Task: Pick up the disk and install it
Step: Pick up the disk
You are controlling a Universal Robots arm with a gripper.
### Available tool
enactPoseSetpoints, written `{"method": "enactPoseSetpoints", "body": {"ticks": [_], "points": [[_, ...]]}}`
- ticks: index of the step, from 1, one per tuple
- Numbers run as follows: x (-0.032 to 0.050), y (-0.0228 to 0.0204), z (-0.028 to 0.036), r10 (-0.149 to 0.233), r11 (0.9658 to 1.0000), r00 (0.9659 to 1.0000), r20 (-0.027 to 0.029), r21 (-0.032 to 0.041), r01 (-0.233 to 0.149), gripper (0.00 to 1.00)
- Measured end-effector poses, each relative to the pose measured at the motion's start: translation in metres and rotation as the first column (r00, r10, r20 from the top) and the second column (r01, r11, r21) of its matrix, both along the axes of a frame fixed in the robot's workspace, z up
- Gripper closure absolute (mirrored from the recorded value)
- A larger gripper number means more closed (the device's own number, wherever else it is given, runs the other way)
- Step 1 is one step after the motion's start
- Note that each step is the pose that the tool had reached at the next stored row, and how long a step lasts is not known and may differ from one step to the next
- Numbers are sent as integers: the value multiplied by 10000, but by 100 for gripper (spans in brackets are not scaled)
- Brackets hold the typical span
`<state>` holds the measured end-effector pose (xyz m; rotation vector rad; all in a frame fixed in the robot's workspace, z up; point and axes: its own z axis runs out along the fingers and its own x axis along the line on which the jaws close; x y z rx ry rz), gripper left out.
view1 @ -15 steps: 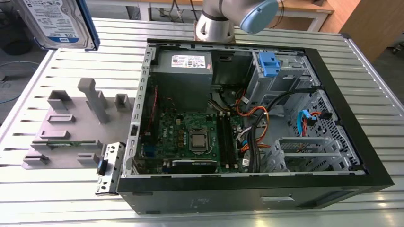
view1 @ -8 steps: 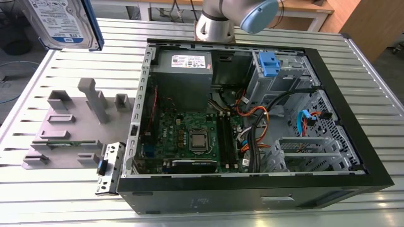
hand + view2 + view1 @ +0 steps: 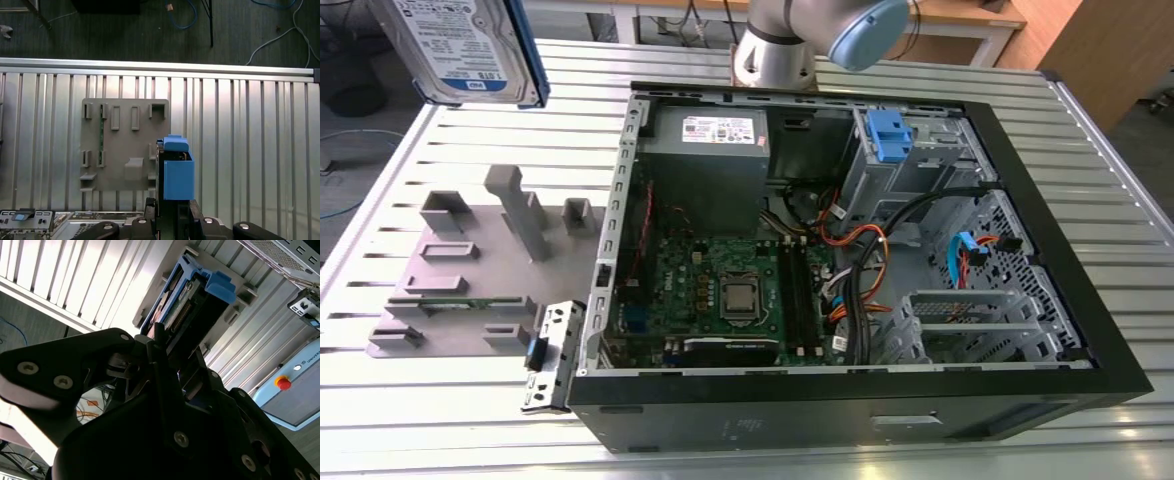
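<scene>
Slotted metal table [image 3: 1107, 160] with an open PC case [image 3: 854, 405]. Gripper's [image 3: 177, 347] clamped on the disk [image 3: 460, 50], aloft at the exterior view's far left. Held by one end; might tilt, snag the case.

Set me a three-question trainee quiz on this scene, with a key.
1. True or false: the flat silver metal disk with blue plastic rails lies inside the open black computer case.
2. The tool is shut on: A) a screwdriver, B) the disk, C) nothing.
3. On which side of the exterior view is the grey plastic fixture plate?
Key: 1 false; 2 B; 3 left.
</scene>
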<state>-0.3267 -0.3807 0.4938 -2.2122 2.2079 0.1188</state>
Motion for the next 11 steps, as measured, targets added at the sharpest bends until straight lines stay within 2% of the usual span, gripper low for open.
{"method": "enactPoseSetpoints", "body": {"ticks": [11], "points": [[131,0,0,0,10000,10000,0,0,0,65]]}}
